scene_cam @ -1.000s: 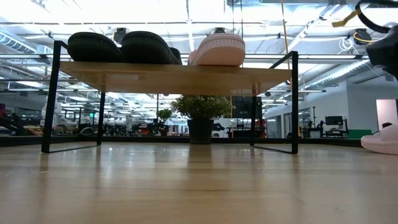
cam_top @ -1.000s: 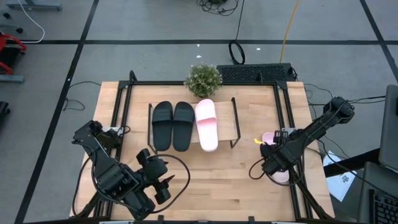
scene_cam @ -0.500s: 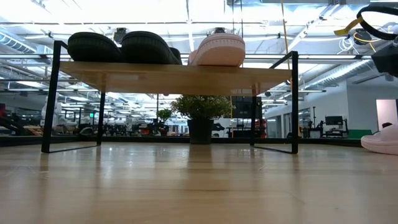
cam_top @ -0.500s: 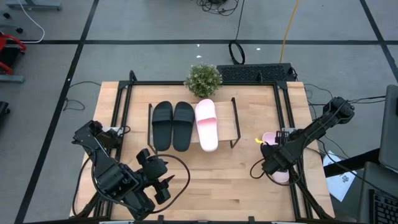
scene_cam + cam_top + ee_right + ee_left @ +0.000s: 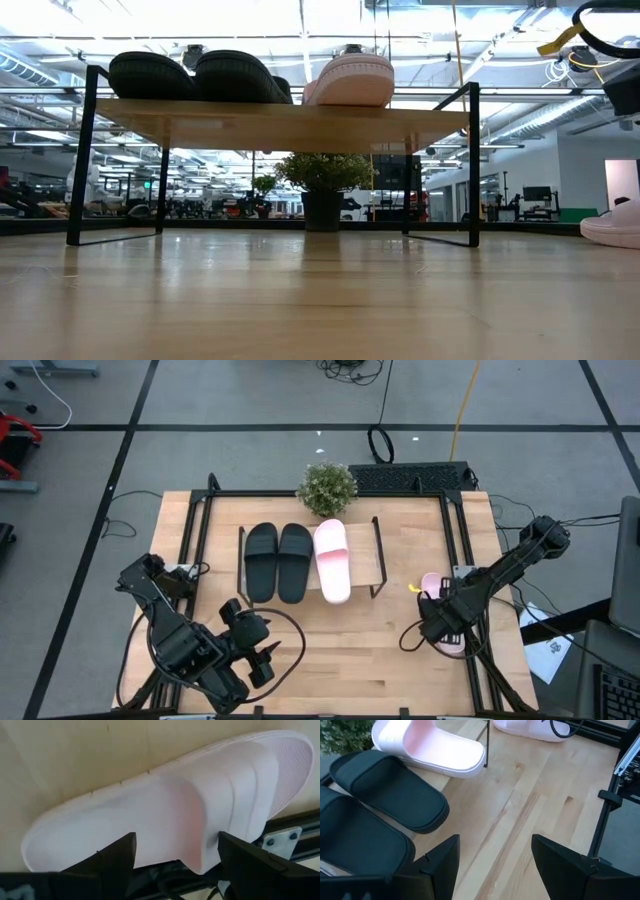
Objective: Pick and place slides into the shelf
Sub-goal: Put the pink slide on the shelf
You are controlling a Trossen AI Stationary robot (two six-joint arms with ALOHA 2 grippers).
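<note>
Lower now, right tool [image 5: 175, 857], jaws apart, hovers over pale pink slide [image 5: 165, 810] lying flat.

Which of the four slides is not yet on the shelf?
The pink slide at the table's right edge, under the right gripper. The other pink one and both black ones lie on the shelf.

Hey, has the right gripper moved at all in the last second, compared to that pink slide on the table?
Yes, slightly. In the high view the right gripper has crept toward the table's front edge, along the last pink slide lying at the table's right edge.
</note>
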